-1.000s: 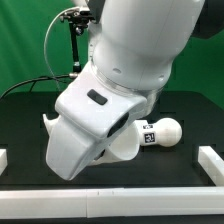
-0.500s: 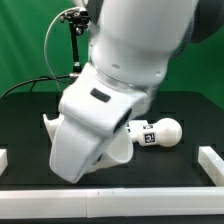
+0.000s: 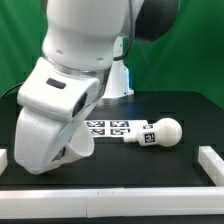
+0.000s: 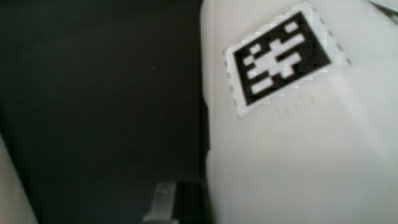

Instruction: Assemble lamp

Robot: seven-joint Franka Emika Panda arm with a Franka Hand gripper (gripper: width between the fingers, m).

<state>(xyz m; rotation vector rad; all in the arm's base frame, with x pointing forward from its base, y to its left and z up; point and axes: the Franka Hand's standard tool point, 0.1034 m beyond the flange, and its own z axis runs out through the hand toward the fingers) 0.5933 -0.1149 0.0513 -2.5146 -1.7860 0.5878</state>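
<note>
Arm [image 3: 60,100] is low over the surface [image 3: 185,108] and holds a lamp part in its gripper. In the wrist view this large white tagged lamp part [image 4: 302,140] sits close, interior unseen. Farther off, the bulb [image 3: 163,132] lies on its side just beside the marker board [image 3: 108,128].

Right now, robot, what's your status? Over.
Gripper low, exterior view's left, jaws holding tagged white part. Bulb lying on table, untouched, beside marker board. Tagged white part fills wrist view's right half. Nothing blocking bulb.

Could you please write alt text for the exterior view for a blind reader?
A white robot arm bends low over a black table at the exterior view's left. Beside it lie the marker board and a round bulb on a stem.
</note>
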